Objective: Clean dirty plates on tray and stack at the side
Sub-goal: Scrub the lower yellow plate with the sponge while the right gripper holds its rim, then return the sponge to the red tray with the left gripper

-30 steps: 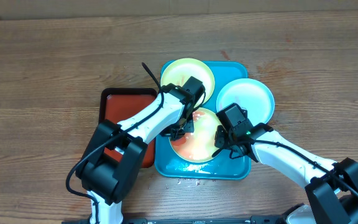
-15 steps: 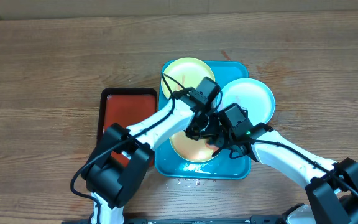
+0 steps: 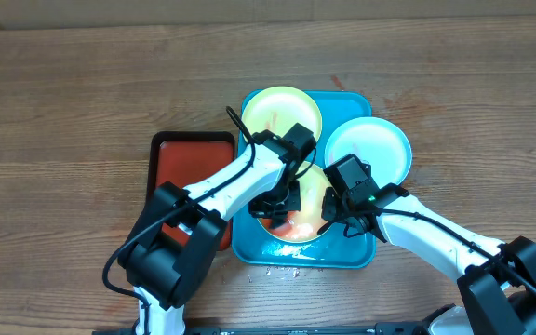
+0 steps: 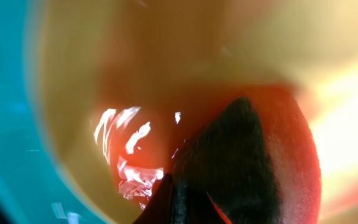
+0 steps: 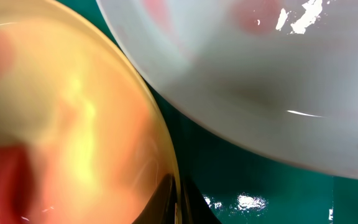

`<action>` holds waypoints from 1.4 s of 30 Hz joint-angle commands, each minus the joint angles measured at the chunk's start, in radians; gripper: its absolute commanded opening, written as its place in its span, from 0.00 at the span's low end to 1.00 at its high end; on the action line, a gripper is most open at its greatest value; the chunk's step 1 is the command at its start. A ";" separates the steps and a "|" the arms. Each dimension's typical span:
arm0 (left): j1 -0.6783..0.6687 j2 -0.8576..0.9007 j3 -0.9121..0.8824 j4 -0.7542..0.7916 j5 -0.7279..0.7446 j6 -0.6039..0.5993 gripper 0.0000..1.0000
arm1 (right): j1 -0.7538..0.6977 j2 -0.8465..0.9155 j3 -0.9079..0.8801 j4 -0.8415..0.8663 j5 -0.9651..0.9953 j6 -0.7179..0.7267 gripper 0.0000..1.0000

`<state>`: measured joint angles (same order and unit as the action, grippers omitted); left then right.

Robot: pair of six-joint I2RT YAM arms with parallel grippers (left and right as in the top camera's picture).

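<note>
The turquoise tray (image 3: 249,244) holds three plates. A pale yellow-green plate (image 3: 270,107) lies at its back left and the blue-white plate (image 3: 380,144) at its back right. The front yellow plate (image 3: 298,228) has a wide orange-red smear. My left gripper (image 3: 282,200) is down on this plate, shut on a dark sponge (image 4: 229,162) that rests in the red smear. My right gripper (image 3: 331,216) is shut on the right rim of the same plate (image 5: 73,124), one finger on each side of the edge (image 5: 178,199). The blue-white plate (image 5: 260,74) overhangs just behind it.
A smaller red tray (image 3: 180,163) with a black rim lies against the left side of the turquoise tray, under my left arm. Small white specks (image 3: 282,272) lie on the wooden table in front of the tray. Wet tray floor (image 5: 241,168) shows between the plates.
My left gripper swept right across the front plate with the sponge, then back towards the left and front. My right gripper has kept its hold on the rim.
</note>
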<state>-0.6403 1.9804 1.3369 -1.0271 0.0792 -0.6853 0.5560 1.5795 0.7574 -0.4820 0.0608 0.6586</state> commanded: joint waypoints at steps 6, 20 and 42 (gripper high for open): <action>0.026 -0.154 0.008 0.000 -0.154 -0.006 0.04 | -0.008 0.016 -0.016 -0.018 0.051 -0.011 0.04; 0.282 -0.551 -0.013 -0.148 -0.246 0.123 0.04 | -0.008 0.016 -0.016 -0.024 0.051 -0.011 0.04; 0.439 -0.388 -0.227 0.089 -0.126 0.175 0.62 | -0.007 -0.003 0.042 -0.130 0.051 -0.049 0.04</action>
<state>-0.2260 1.6619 1.0252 -0.8886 -0.0879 -0.5385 0.5560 1.5791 0.7795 -0.5446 0.0628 0.6506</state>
